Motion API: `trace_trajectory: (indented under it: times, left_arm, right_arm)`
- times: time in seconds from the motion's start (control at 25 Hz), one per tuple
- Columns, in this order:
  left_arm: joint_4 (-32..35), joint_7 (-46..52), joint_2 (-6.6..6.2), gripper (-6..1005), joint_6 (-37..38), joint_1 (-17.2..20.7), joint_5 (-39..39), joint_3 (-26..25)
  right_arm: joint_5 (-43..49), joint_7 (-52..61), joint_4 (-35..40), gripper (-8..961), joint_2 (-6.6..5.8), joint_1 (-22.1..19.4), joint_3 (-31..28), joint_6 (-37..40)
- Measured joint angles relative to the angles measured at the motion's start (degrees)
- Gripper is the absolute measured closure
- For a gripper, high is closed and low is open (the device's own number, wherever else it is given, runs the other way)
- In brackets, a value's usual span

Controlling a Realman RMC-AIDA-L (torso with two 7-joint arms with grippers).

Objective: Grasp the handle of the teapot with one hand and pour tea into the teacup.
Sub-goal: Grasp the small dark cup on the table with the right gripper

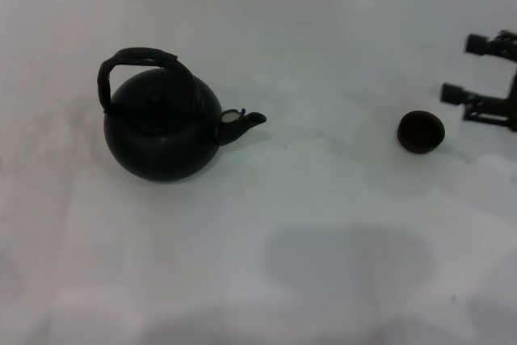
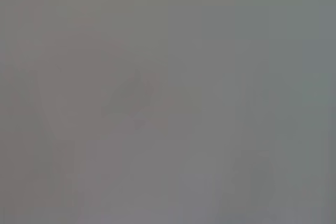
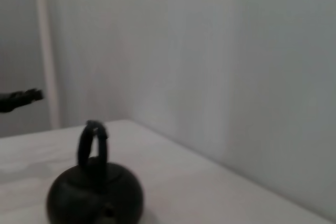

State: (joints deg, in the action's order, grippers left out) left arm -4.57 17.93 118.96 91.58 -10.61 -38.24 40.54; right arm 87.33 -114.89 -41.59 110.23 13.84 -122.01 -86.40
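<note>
The black round teapot [image 1: 161, 131] stands on the left part of the white table [image 1: 323, 224], its short spout [image 1: 245, 124] pointing right toward the teacup. Its thick ropey handle [image 1: 137, 58] arches upright over the lid, with nothing touching it. The tiny black teacup [image 1: 421, 131] stands upright at the right. Just right of the cup my right gripper [image 1: 467, 69] hangs open and empty, its two fingers [image 1: 456, 95] wide apart. The right wrist view shows the teapot [image 3: 94, 195] and its handle [image 3: 92, 145] from the spout side. My left gripper shows only its tip, at the left edge of the right wrist view.
A pale wall [image 3: 210, 66] rises behind the table's far edge. A dark tip [image 3: 21, 99] pokes in at the side of the right wrist view; it is my left gripper. The left wrist view shows only plain grey.
</note>
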Motion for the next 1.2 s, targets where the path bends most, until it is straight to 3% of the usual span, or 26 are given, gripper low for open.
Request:
trace_trajectory:
  times: [0.28,1.2]
  left_arm:
    - [0.0,0.0,0.04,561,0.0,0.3,-0.2,0.1]
    - [0.4,0.3,0.09,562,0.0,0.3,-0.4,0.1]
  right_arm:
    - [11.1,2.0,-3.8,111,3.77,1.8,-0.1,3.7]
    - [21.7,11.8,-9.7,109,4.25,3.6,6.6,13.3]
